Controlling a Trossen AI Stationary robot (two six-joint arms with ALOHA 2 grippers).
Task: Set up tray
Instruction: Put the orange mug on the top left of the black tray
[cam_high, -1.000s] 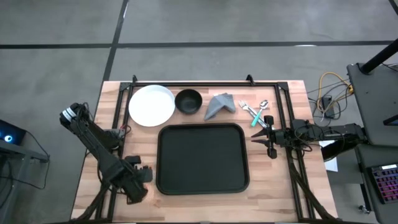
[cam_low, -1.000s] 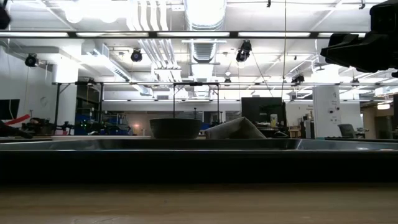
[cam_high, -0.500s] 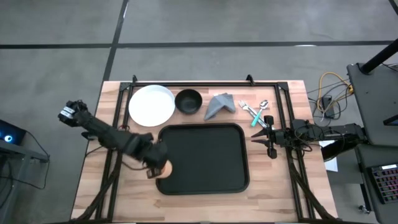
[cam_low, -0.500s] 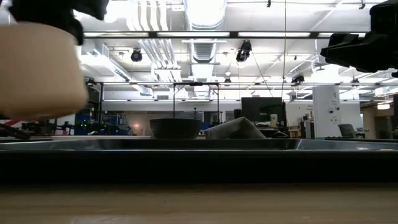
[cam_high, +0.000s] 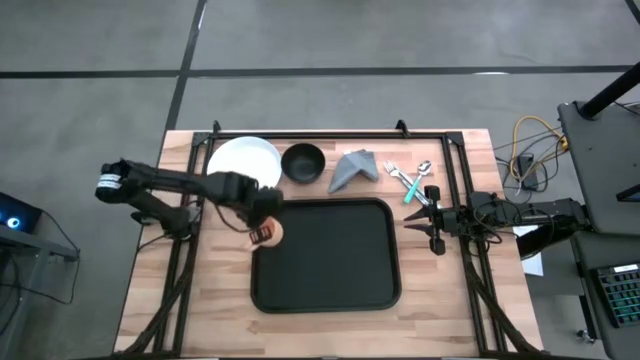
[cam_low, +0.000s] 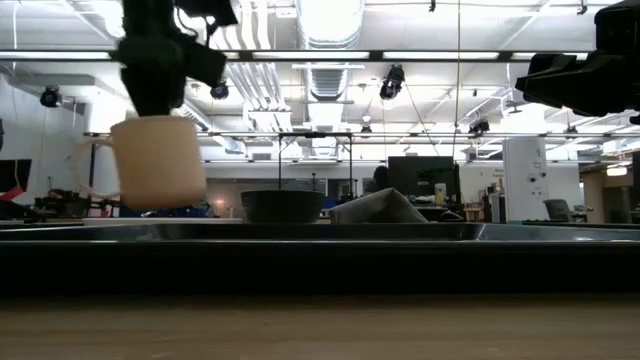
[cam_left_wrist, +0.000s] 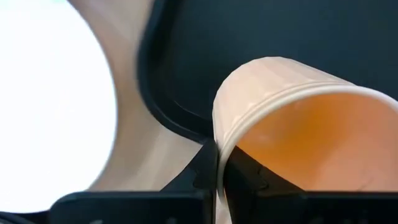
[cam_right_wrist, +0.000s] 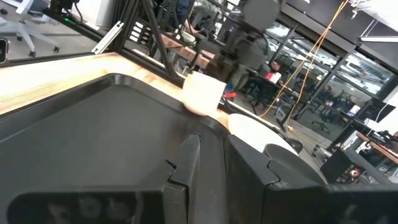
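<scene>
**Over tray's far-left corner: cup in transit**

Item: cup, cream, with a handle, held aloft by left pincer, clamped on its rim (wrist view: fingers pinch the wall). Low view: cup hangs clear of everything.
Tray: black, centre of surface, nothing on it yet.
Far row: plate, bowl, napkin, cutlery.
Right pincer: parked just off tray's right edge, fingers spread, holding nothing.

Risk (est.): rim-only grip, so cup could tilt or slip on release; lowered onto tray's rim, it'd tip.

Vs 0.5 s ago: left arm swung cup from tray's left edge toward the plate-side corner. Right arm unmoved.
</scene>
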